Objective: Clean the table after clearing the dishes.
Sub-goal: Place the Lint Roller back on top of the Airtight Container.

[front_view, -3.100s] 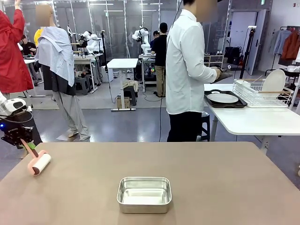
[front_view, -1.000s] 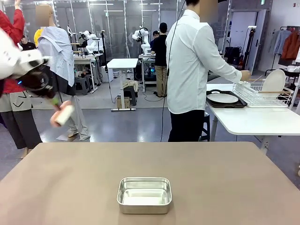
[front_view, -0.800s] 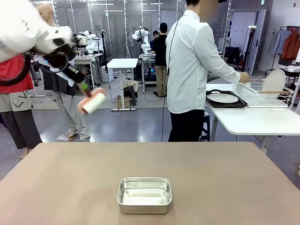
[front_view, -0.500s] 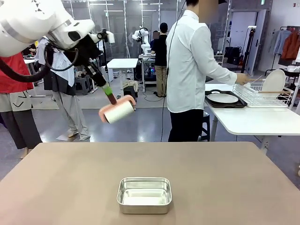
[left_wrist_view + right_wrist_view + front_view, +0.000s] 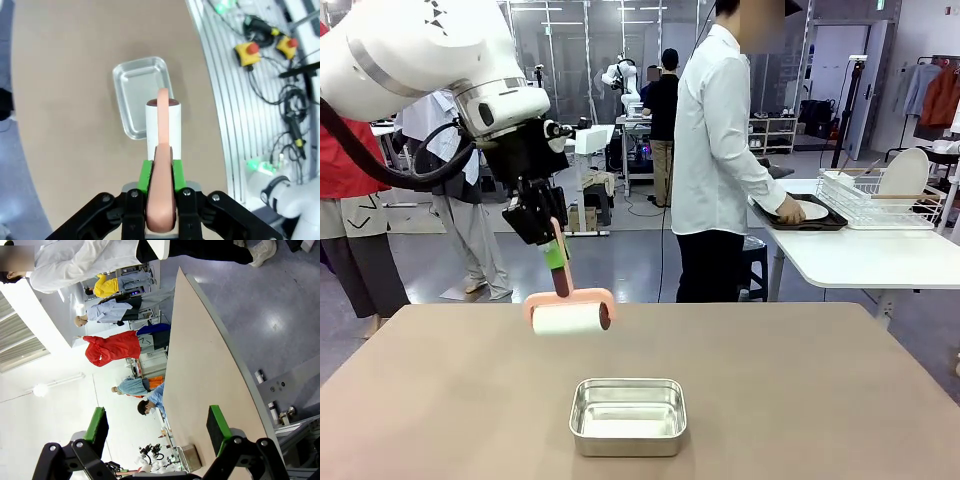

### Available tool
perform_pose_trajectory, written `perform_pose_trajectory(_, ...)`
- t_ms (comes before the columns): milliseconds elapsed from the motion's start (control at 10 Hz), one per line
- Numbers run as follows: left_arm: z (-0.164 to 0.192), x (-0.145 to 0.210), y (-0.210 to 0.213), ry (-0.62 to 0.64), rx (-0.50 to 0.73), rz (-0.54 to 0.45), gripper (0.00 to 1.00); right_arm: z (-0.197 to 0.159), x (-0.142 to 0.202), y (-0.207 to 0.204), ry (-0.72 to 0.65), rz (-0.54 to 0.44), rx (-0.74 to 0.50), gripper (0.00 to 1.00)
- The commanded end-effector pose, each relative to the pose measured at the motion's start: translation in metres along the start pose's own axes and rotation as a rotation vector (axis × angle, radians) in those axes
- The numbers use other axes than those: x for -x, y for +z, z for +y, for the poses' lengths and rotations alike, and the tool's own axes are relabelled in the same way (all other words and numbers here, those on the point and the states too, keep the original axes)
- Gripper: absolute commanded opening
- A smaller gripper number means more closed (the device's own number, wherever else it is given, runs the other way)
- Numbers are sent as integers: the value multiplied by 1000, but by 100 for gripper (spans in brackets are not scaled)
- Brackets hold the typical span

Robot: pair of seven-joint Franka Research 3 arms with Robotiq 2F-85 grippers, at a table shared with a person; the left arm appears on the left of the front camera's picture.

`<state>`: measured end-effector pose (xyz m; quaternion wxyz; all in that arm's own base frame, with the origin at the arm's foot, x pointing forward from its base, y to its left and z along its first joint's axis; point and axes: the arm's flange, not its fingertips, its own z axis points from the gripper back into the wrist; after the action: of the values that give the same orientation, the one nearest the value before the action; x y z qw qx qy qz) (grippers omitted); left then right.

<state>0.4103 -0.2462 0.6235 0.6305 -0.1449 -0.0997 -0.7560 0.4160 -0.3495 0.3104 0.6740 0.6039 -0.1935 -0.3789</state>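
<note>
Overhead, the left gripper [image 5: 552, 243] pinches the pink handle of a lint roller [image 5: 569, 317] between its green pads [image 5: 145, 173] — the white roll hangs above the brown table [image 5: 800, 400], at about 11 o'clock from the steel pan [image 5: 627, 415]. Meanwhile the right gripper [image 5: 157, 427] stands spread wide with nothing between its fingers. Off at 2 o'clock, the person's hand [image 5: 788, 211] rests on a dark tray [image 5: 830, 221] with a white plate [image 5: 813, 210] — on the white side table [image 5: 880, 255].
</note>
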Motion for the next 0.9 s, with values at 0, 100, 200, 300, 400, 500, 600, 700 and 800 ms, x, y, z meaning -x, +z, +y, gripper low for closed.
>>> perform_pose_trajectory(0, 6, 1, 9, 69, -59, -57, 20, 2, 4, 0, 4, -8, 13, 100)
perform_pose_trajectory(100, 6, 1, 9, 69, -59, -57, 20, 2, 4, 0, 4, -8, 13, 100)
perform_pose_trajectory(200, 6, 1, 9, 69, -59, -57, 20, 2, 4, 0, 4, -8, 13, 100)
perform_pose_trajectory(300, 7, 6, 8, 49, -37, -34, 20, 2, 4, 0, 4, -8, 13, 100)
perform_pose_trajectory(400, 17, -7, -13, 8, 22, -23, 20, 2, 4, 0, 4, -8, 13, 100)
perform_pose_trajectory(500, 22, -14, -28, 8, 52, -24, 20, 2, 4, 0, 4, -8, 13, 100)
perform_pose_trajectory(600, 26, -20, -47, 35, 90, 16, 20, 2, 4, 0, 4, -8, 13, 100)
perform_pose_trajectory(700, 28, -26, -67, 35, 136, 1, 20, 2, 4, 0, 4, -8, 13, 100)
perform_pose_trajectory(800, 30, -32, -93, 49, 155, 32, 20, 2, 4, 0, 4, -8, 13, 100)
